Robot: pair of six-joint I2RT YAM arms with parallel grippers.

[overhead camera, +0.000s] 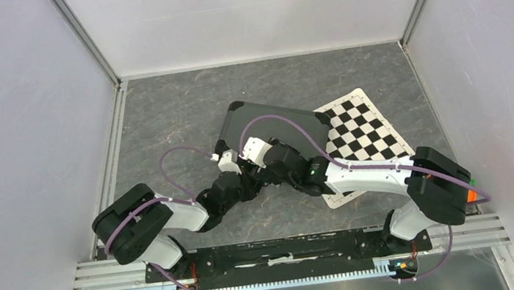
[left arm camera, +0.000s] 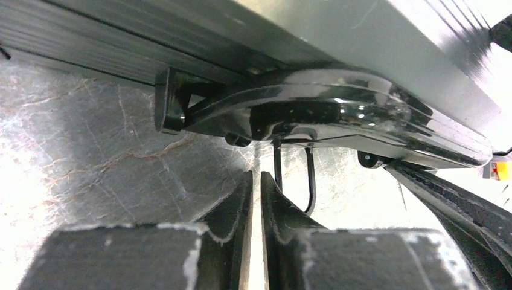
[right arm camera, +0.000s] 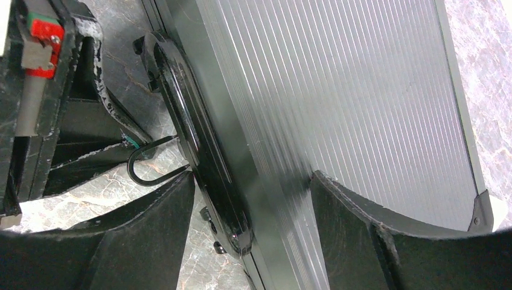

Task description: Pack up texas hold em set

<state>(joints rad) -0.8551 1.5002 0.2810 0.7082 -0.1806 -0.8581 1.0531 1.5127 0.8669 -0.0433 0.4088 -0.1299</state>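
1. Left claw [left arm camera: 256, 179]: on its wrist feed I see the two fingers [left arm camera: 232, 211] drawn almost together, with only a thin slit between them and nothing in it, so it is clenched on air.
2. It sits low over the table [overhead camera: 168, 111], tips aimed at the glossy black handle [left arm camera: 338, 115] of the case, just under it. A thin wire loop [left arm camera: 310, 181] hangs between the tips and the handle.
3. Right claw [right arm camera: 252, 181]: released and spread wide. One finger is on the handle side, the other on the ribbed face of the case. I cannot tell whether either pad is pressing on it.
4. From above, the black case [overhead camera: 274, 124] lies flat and closed near the middle of the table, turned at an angle. Its right side is against the checkered mat [overhead camera: 363, 128].
5. Both arms meet at the case's near edge, where the handle is.
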